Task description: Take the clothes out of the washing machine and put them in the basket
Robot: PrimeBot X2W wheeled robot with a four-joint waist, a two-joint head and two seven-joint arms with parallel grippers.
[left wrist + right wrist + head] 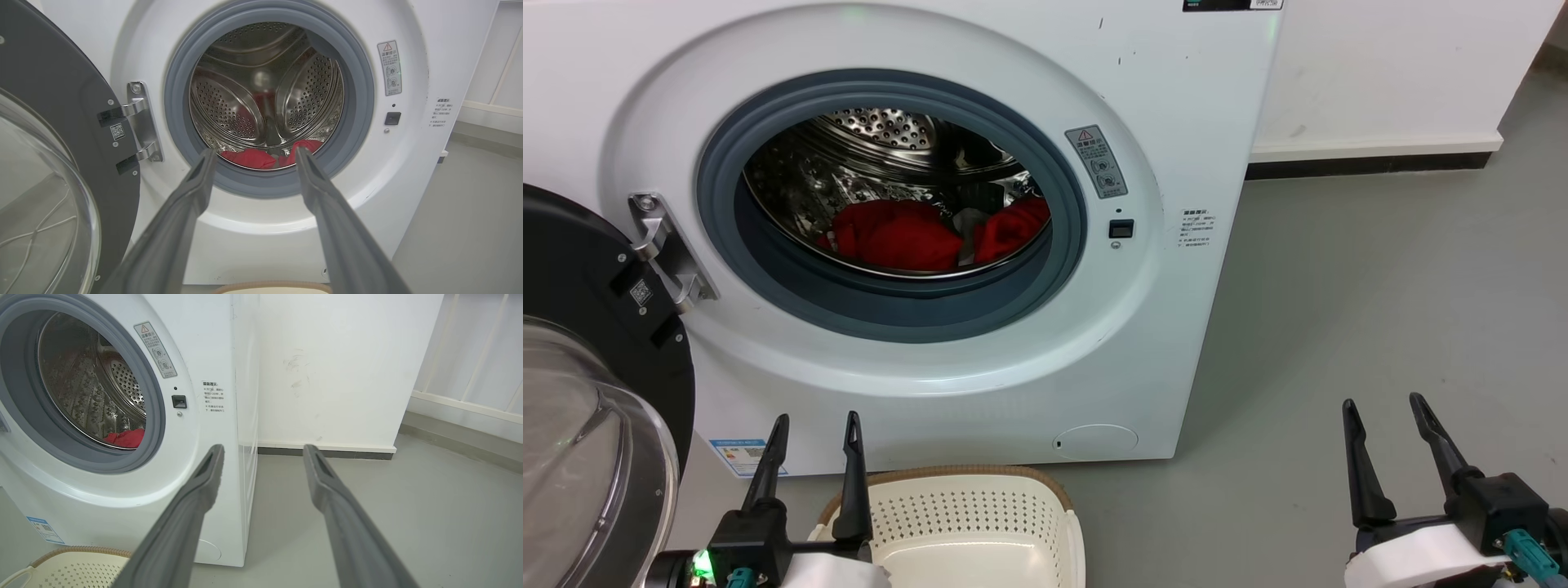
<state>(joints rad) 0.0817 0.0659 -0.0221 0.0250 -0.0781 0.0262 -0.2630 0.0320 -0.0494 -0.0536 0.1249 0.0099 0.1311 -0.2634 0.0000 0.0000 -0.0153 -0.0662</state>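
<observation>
Left gripper (817, 416) and right gripper (1382, 400) gaped empty; bright red fabric clothes (894, 237) lay behind grey rubber porthole rim (890, 314).

Glossy white washing machine (1192, 122) panel, shiny perforated steel drum (229, 110), soft red cloth clothes (898, 237), matt perforated plastic basket (980, 514)
</observation>
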